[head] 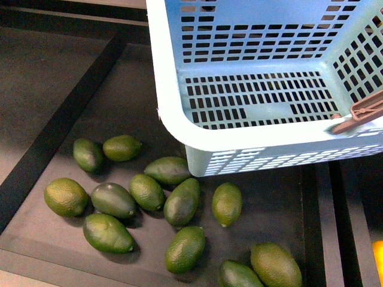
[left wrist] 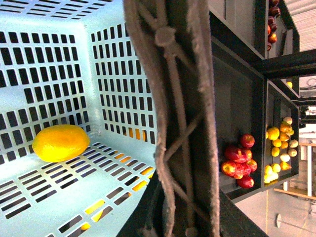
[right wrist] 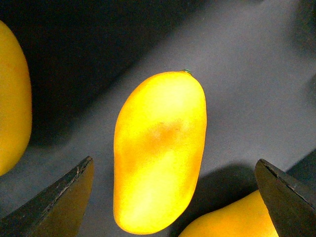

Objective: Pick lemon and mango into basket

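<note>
Mango (right wrist: 160, 153) first: it only shows in the right wrist view, lying flat on a dark grey surface. Its long axis runs straight out from the right gripper (right wrist: 173, 163), and the little green stem nub points away from it. The two dark fingers (right wrist: 54, 207) are spread wide, one on each side of the fat end, and neither touches it. Two more yellow fruits (right wrist: 12, 98) poke in at the edges of that shot.

The lemon (left wrist: 61, 143) is in the basket (head: 173, 113), but only the left wrist view catches it. It's on its side on the slotted floor, close to the wall, long axis level with the floor. The front view sees part of that floor and no lemon.

The left wrist cam is right up against the brownish handle (left wrist: 173, 123), and I can't make out the left gripper at all. Past the handle there are red fruits (left wrist: 239, 160) on a shelf.

The front view is the only one with the dark green fruits (head: 182, 201), scattered on the black tray (head: 269, 203) below the basket.
</note>
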